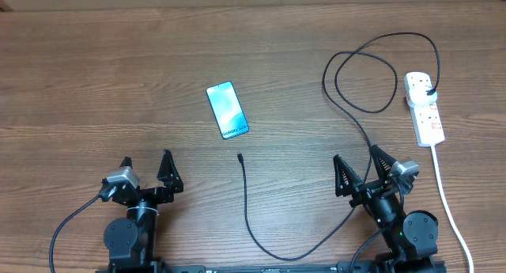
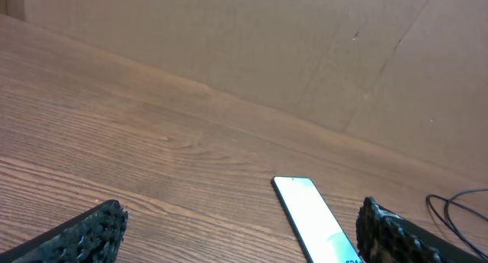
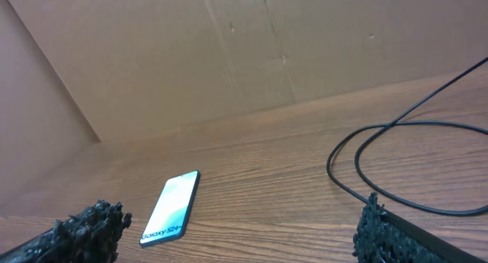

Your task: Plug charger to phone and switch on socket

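Observation:
The phone (image 1: 227, 110) lies flat mid-table, teal screen lit; it also shows in the left wrist view (image 2: 314, 226) and the right wrist view (image 3: 171, 207). The black charger cable (image 1: 247, 210) has its connector tip (image 1: 239, 157) lying just below the phone. It runs in loops to a black plug (image 1: 429, 93) set in the white socket strip (image 1: 424, 107) at the right. The cable also shows in the right wrist view (image 3: 396, 133). My left gripper (image 1: 146, 169) is open and empty at the front left. My right gripper (image 1: 360, 167) is open and empty at the front right.
The strip's thick white cord (image 1: 447, 202) runs down the right side to the front edge, beside my right arm. The black cable curves along the front edge between the arms (image 1: 300, 253). A brown cardboard wall (image 3: 229, 57) backs the table.

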